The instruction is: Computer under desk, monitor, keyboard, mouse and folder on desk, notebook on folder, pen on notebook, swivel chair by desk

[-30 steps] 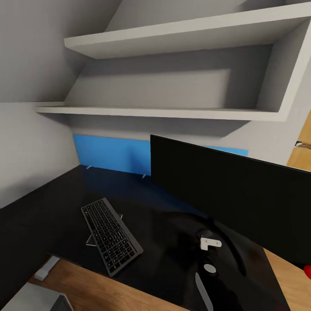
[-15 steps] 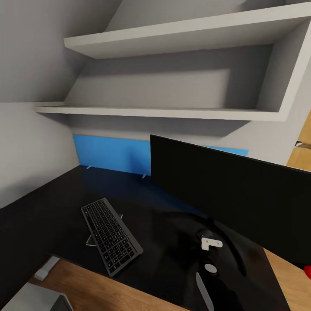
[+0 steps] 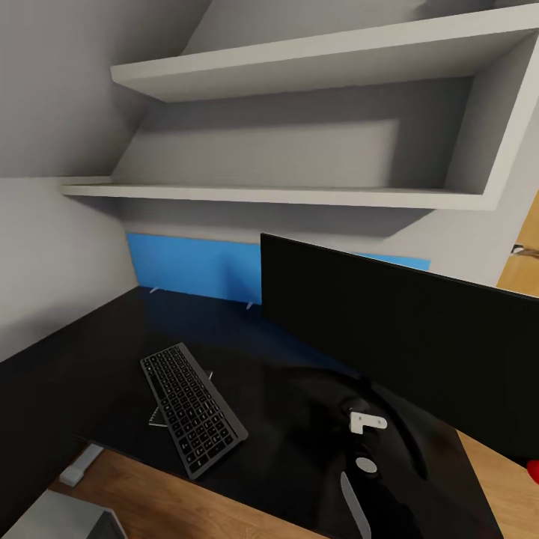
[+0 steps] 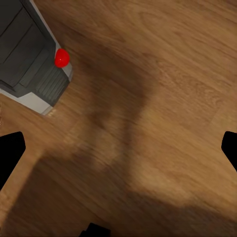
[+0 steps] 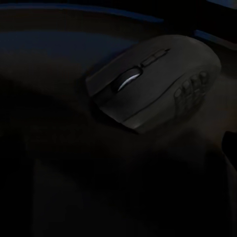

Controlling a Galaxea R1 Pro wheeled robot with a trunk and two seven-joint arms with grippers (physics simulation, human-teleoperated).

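Note:
The monitor [image 3: 404,352] stands on the glossy black desk [image 3: 97,352], with the keyboard [image 3: 193,408] lying at an angle to its left. My right arm [image 3: 361,449] reaches over the desk in front of the monitor. In the right wrist view the black mouse [image 5: 153,81] rests on the dark desk top, just ahead of my open right gripper [image 5: 118,153], untouched. My left gripper [image 4: 118,153] hangs open over the wooden floor, beside the light-grey computer [image 4: 29,59] with a red dot. The notebook peeks out from under the keyboard; the folder, pen and swivel chair are out of view.
A blue panel [image 3: 195,268] runs along the desk's back edge under two white wall shelves [image 3: 284,196]. Wooden floor [image 3: 165,509] shows in front of the desk, with a white desk foot [image 3: 78,466] and a grey box corner [image 3: 60,520]. A red object [image 3: 532,470] peeks in at the right edge.

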